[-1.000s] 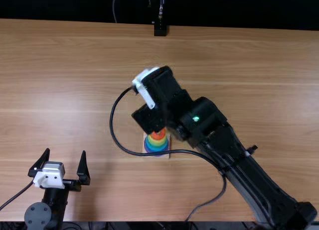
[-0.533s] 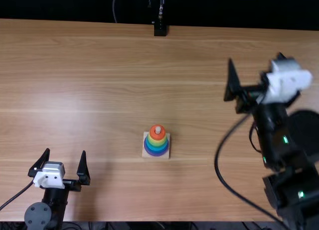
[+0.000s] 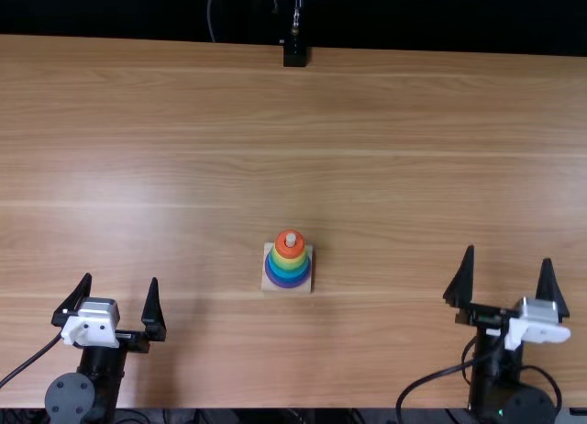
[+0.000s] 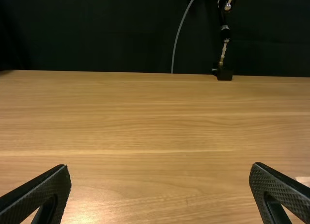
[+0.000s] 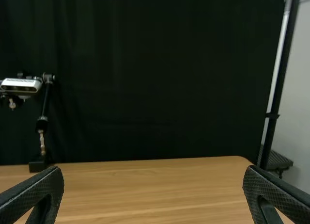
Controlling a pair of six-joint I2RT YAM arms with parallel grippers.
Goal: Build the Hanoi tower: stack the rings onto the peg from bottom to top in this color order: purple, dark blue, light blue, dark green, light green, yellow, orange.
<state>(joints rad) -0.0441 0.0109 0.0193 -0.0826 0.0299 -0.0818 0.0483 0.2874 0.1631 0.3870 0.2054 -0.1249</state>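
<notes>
In the top view the ring tower (image 3: 288,261) stands on its pale square wooden base (image 3: 304,286), just below the table's middle. From the bottom, purple, blue, lighter blue, green-tinged, yellow and orange (image 3: 282,247) bands show, with the peg's tip (image 3: 291,240) poking out above the orange ring. My left gripper (image 3: 124,300) is open at the lower left, well apart from the tower. At the lower right my right gripper (image 3: 509,275) stands open, also apart from it. Both wrist views show wide-spread fingers with nothing between them: left gripper (image 4: 161,192), right gripper (image 5: 153,195).
A black clamp mount (image 3: 294,55) holds a camera stand at the table's far edge. Cables trail beside both arms at the near edge. Behind the table (image 3: 367,121) hangs a dark curtain (image 5: 160,78), and a black pole (image 5: 281,83) stands at its right.
My right arm, earlier bent over the tower, has swung away to the right and drawn back to the near edge, its gripper now open. The tower and my left arm have stayed put.
</notes>
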